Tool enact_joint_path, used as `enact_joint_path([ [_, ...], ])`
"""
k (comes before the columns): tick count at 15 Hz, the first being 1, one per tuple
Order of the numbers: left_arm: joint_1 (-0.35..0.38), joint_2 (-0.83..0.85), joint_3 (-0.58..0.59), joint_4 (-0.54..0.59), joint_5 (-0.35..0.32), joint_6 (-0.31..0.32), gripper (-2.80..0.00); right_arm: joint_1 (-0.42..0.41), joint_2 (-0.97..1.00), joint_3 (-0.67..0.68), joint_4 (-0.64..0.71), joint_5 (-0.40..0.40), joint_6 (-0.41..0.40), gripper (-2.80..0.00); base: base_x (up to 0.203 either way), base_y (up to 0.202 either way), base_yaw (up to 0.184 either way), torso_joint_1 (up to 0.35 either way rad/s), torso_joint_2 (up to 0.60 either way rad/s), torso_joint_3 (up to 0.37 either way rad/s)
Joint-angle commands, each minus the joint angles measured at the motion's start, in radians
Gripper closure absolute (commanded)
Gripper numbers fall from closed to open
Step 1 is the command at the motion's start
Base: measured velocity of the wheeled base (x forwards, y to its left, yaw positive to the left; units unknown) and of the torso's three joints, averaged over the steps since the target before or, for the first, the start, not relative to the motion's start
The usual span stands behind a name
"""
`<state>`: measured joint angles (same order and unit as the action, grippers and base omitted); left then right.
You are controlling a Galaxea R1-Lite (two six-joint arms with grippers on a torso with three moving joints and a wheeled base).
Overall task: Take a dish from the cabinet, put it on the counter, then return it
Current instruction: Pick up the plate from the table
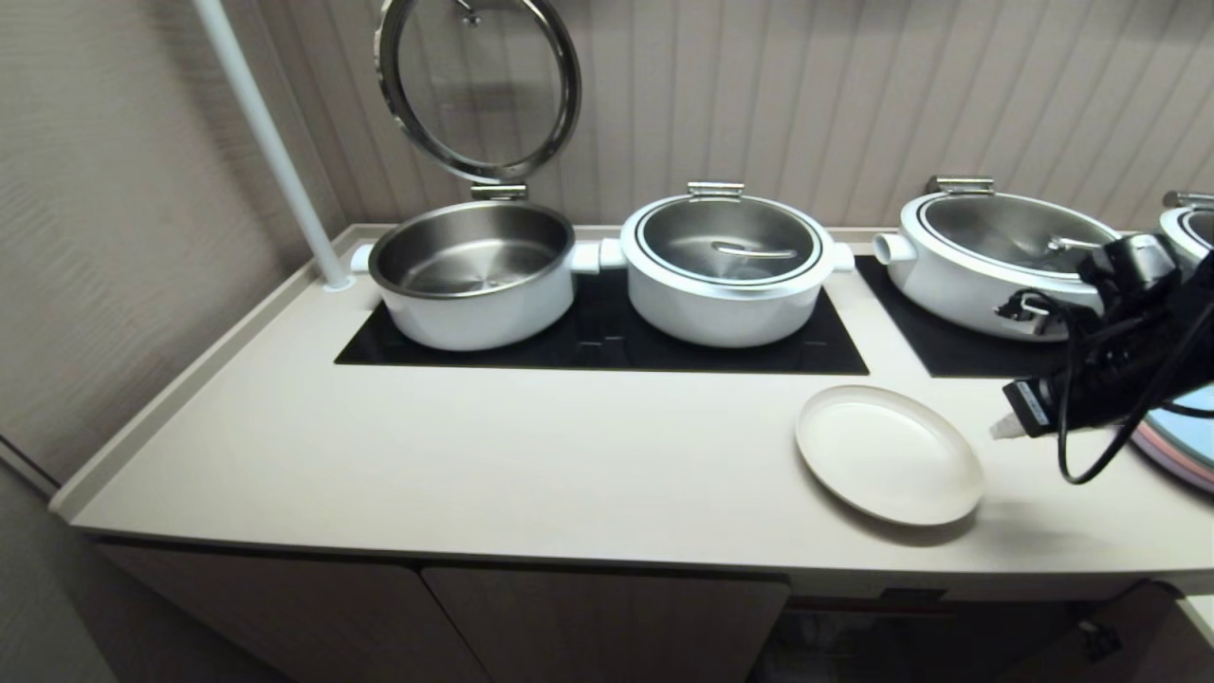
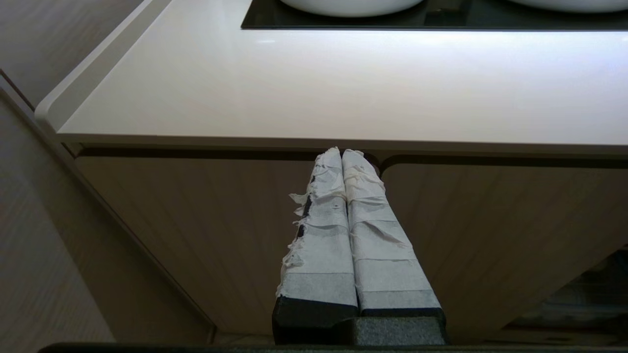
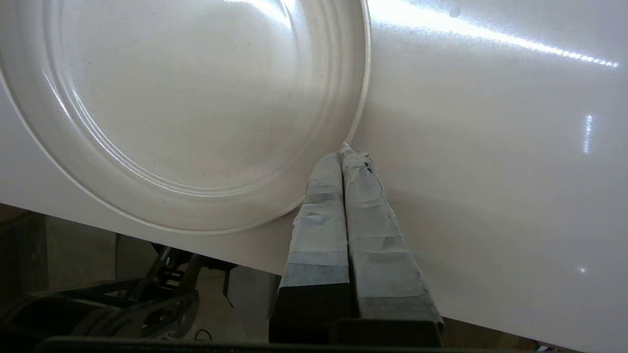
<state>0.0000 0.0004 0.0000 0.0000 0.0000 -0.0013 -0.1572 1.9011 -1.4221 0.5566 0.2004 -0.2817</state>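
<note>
Dish: the cream plate (image 1: pixel 889 453) is lying flat on the bench (image 1: pixel 474 455), near the front edge toward my right side, in front of the black cooktop panel (image 1: pixel 607 346); nothing is sitting on it.
Right tool: my right tool (image 3: pixel 345 149) is hovering just beside the plate's rim with its taped fingers (image 3: pixel 319 220) pressed together, gripping nothing; in the right wrist view the tips are lying at the rim, and I cannot tell whether they are touching it.
Right arm: it is reaching in from the right edge of the head view, with its cables hanging above the bench.
Left tool: my left tool (image 2: pixel 342 153) is sitting low in front of the cabinet (image 2: pixel 221 235), fingers closed together and empty, pointing at the seam between two flat doors under the bench edge.
Pots: an open pot (image 1: pixel 471 275) with its glass lid (image 1: pixel 479 85) standing upright and a lidded pot (image 1: pixel 726 270) are resting on the cooktop panel behind the plate.
Other plates: a pastel stack (image 1: pixel 1181 436) is showing at the right edge, partly hidden behind my arm.
</note>
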Motion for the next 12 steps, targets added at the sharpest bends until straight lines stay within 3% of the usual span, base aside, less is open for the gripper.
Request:
enact_joint_path([
  [1, 0.0, 0.0, 0.0, 0.0, 0.0, 0.0, 0.0, 0.005, 0.013, -0.001, 0.003, 0.002, -0.002, 0.0, 0.0, 0.0, 0.0, 0.0, 0.0, 0.0],
  [2, 0.0, 0.0, 0.0, 0.0, 0.0, 0.0, 0.0, 0.005, 0.017, -0.002, 0.002, 0.002, -0.002, -2.8, 0.0, 0.0, 0.0, 0.0, 0.0, 0.0],
  [12, 0.0, 0.0, 0.0, 0.0, 0.0, 0.0, 0.0, 0.013, 0.084, -0.058, -0.001, -0.008, -0.048, -2.8, 0.0, 0.0, 0.0, 0.0, 0.0, 0.0],
])
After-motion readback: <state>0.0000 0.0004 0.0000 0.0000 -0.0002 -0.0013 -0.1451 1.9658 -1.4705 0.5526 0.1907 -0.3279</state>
